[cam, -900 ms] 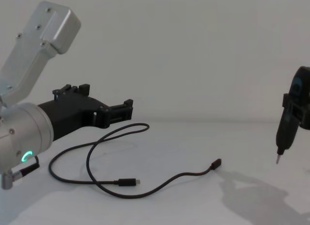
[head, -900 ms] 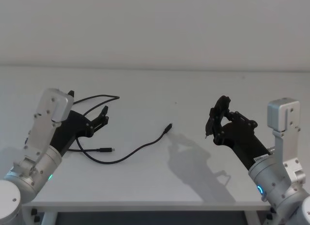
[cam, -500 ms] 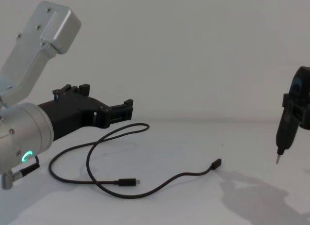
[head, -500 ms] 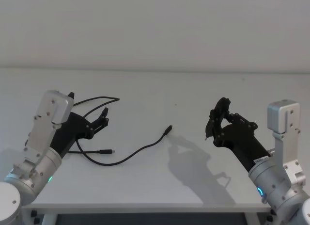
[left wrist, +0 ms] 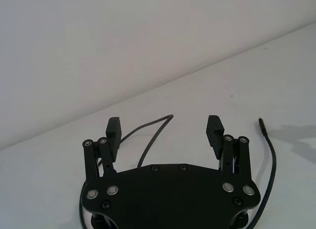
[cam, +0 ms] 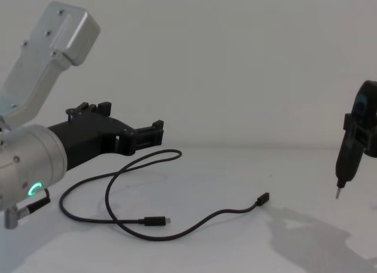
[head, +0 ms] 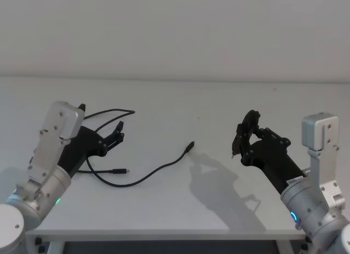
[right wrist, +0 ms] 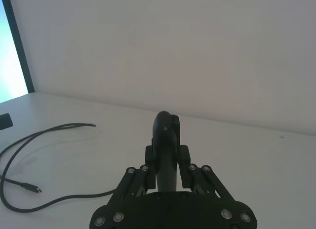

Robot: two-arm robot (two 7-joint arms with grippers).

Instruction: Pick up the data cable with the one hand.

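The data cable lies slack on the white table, a long black lead with a loop at the left and small plugs at both ends. My left gripper, the one hand, hovers open just above the looped part, and the cable runs between and beneath its fingers. From the chest view the left gripper stands above the cable without touching it. My right gripper is raised at the right, shut on a slim black pointed tool.
The table's front edge runs across the bottom of the head view. A plain white wall stands behind the table. The cable's free end lies mid-table between the two arms.
The left arm has shifted only very slightly. The cable and the right arm stay where they were.
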